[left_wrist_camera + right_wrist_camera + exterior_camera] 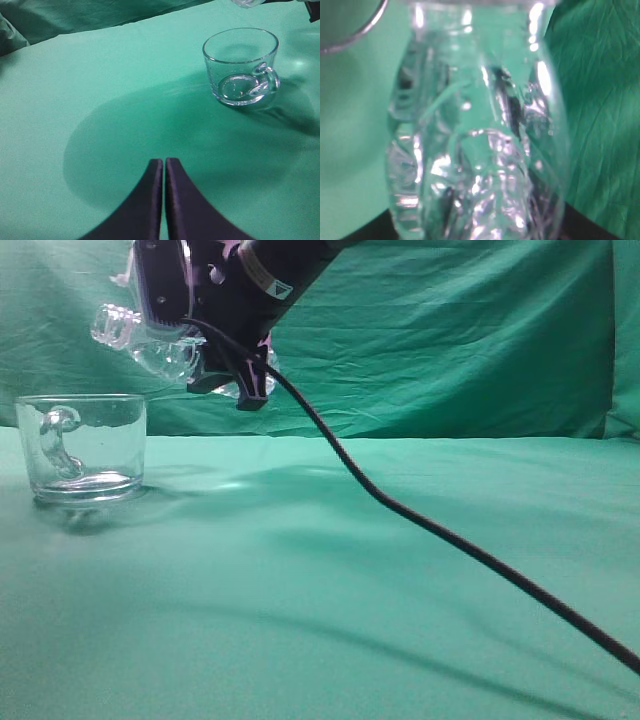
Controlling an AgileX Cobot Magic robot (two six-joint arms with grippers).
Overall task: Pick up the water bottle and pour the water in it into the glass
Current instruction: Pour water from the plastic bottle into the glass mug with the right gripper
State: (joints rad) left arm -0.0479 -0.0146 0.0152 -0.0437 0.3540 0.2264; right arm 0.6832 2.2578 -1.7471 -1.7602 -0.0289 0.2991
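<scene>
Spillage is the main risk here: the right gripper [228, 365] holds the water bottle [150, 340] pinched at its ribbed body, tipped nearly flat, with the threaded neck pointing left above the glass [83, 448]. From the exterior view the mouth seems to hang over the mug's right half, but depth is hard to judge, so a stream could land on the rim or on the green cloth [400, 570] beside it. No water is visible in the glass or falling from the neck, and I cannot tell how much remains in the bottle; the right wrist view shows only crumpled clear plastic, with the mug's rim just showing at the upper left. A hard squeeze on such thin plastic could buckle it and send liquid out in a gush. The left gripper [163, 167] hovers low over the cloth, well apart from the glass, its 2 fingers pressed together and holding nothing. The dangling black cable [450, 535] trails across the cloth to the right, away from the mug.
</scene>
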